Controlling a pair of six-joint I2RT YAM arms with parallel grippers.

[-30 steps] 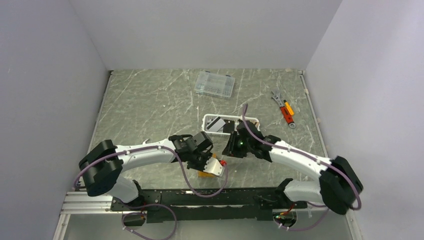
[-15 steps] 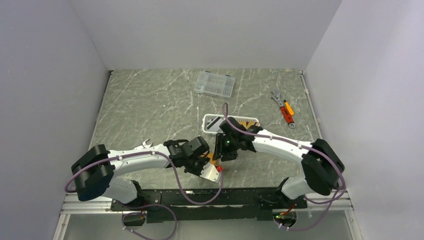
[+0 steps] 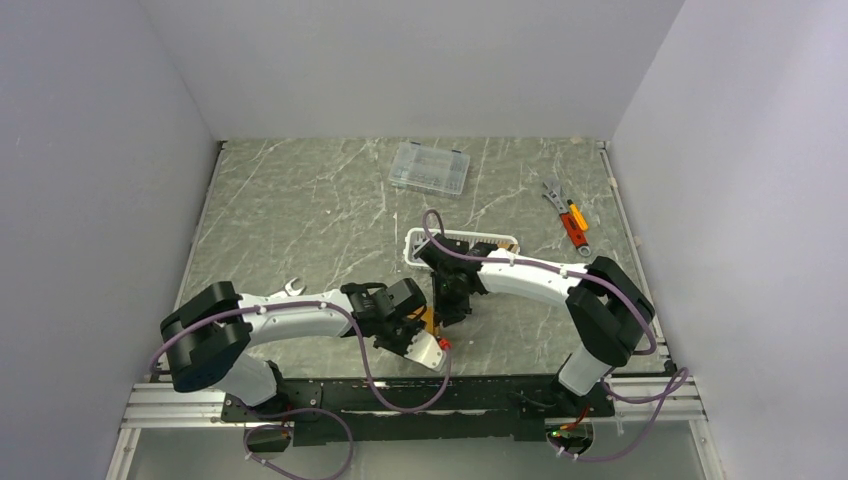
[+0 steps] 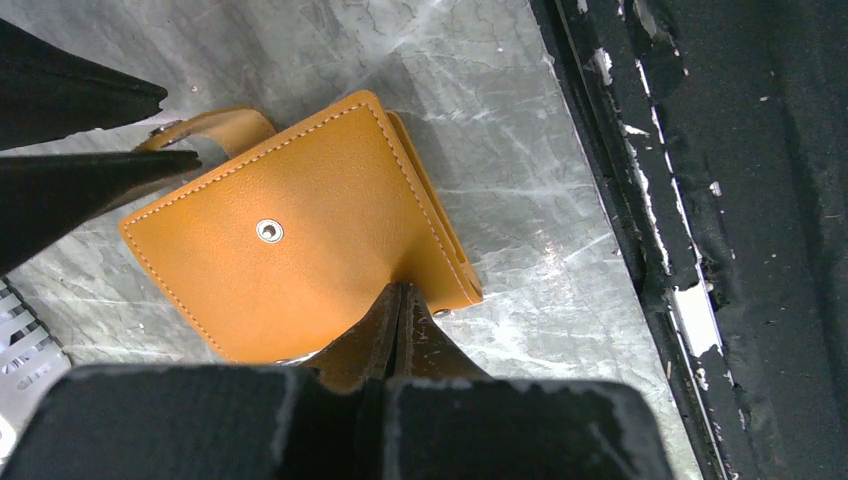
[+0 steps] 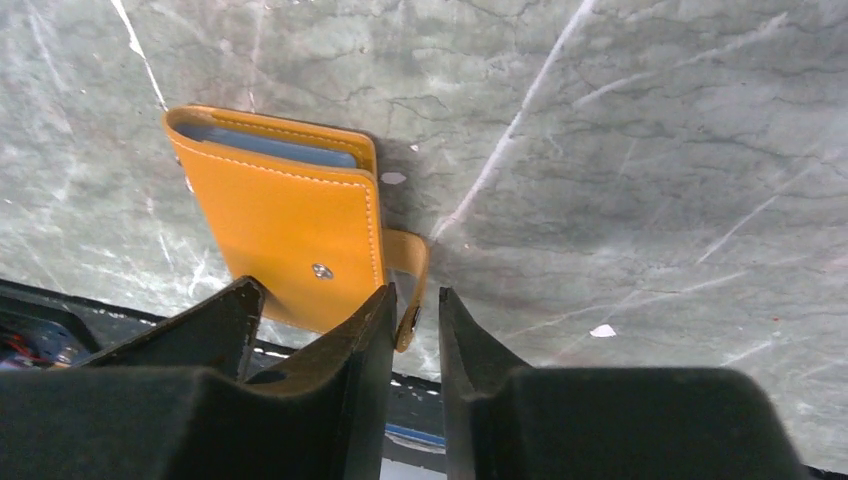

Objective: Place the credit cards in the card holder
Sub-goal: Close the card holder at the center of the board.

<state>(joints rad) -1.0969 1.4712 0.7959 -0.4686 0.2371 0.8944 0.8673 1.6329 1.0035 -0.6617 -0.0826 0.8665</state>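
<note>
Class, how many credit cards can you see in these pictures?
1: a pale blue card tucked inside the orange holder, near the front table edge. More may be hidden in the white basket, which is mostly covered by the right arm.

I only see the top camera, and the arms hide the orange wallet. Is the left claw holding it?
Observer: No. In the left wrist view, the left gripper is shut empty and pressing on top of the card holder.
Operator: Is it snapped closed?
Observer: No. The right wrist view shows the strap hanging loose between the open fingers of the right gripper.
Operator: Is a card inside?
Observer: The edge of a pale blue card shows between the flaps.
</note>
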